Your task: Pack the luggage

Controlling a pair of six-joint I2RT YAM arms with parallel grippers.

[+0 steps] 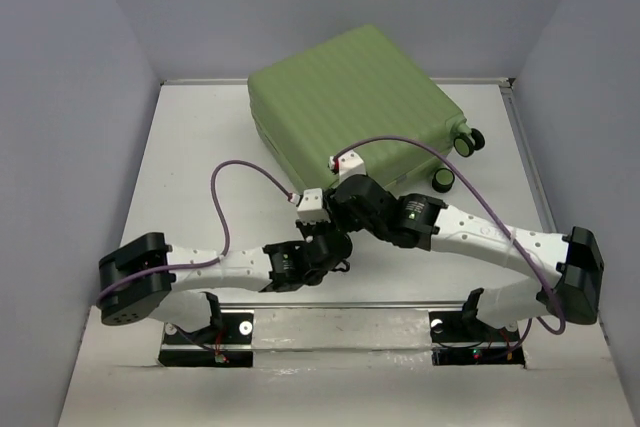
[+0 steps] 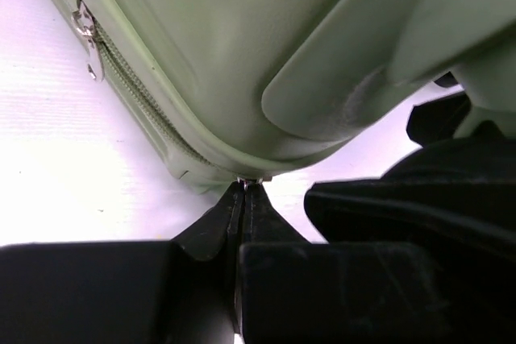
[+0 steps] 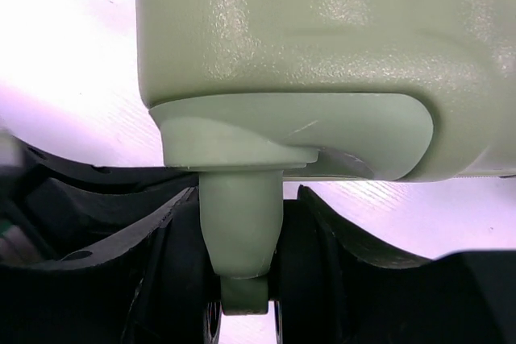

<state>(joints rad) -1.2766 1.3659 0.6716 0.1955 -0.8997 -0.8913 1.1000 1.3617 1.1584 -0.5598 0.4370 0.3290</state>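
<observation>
Lying flat & shut on the table [image 1: 190,167], ribbed shell up: green suitcase [image 1: 345,87], turned cornerwise, far corner close to back wall, arm bases well off to its near side. Showing black wheels [image 1: 465,140] w/ green hubs at its R corner, plus another wheel [image 1: 442,179] just off its near-R edge.

Meeting at suitcase's near corner: both arms, L one reaching in from suitcase's near-L side, R one from its near-R side.

Pinching w/ L gripper [image 2: 244,189]: fingers [image 2: 211,227] pressed together, tips right up against suitcase's zip seam at a rounded corner, tiny silvery metal tab [image 2: 247,180] caught betw. the tips. Too small to tell more about the tab. Running up & left along suitcase's edge from there: zip [image 2: 133,90], w/ a zip pull [image 2: 87,30] hanging farther along, well apart from the tips.

Straddling w/ R gripper [image 3: 242,199]: fingers [image 3: 153,231] apart, one each side of the green wheel leg [image 3: 240,227] sticking out of suitcase's moulded corner housing [image 3: 322,130]. Black tight against green on both sides, so clamped on the leg by the look of it. Wheel at leg's end mostly hidden betw. fingers.

Looping over suitcase's near half: purple cable [image 1: 420,142] from R arm; second purple cable [image 1: 225,197] arcing just off suitcase's near-L edge.
</observation>
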